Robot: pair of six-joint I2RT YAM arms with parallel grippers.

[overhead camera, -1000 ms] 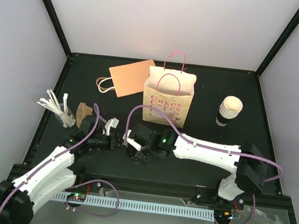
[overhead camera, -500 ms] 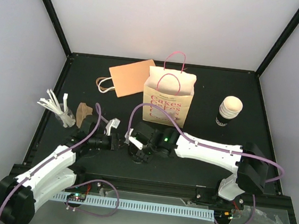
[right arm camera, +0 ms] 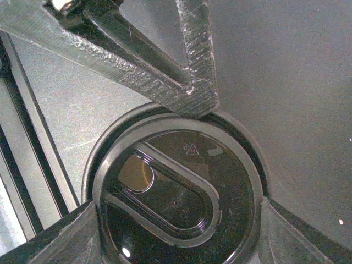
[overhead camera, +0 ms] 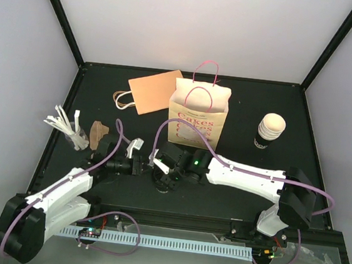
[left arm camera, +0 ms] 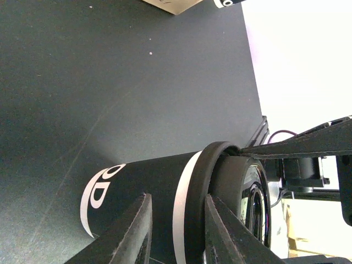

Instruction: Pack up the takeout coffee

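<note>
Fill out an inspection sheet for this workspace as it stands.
Surface: dark matte table.
Job's things: black cup upright near the arms, lid on top; stack of cream and black cups right of the printed bag, which stands open.
Clutter: flat bag lying behind-left of the printed bag; white sticks and brown carrier at the left.
End effectors: left end effector open, its fingers against one side of the black cup at the lid's edge; right end effector closed on the lid's rim from above.
Cables: purple cables along both arms, one arching before the printed bag.
Surroundings: pale walls, black frame posts.
</note>
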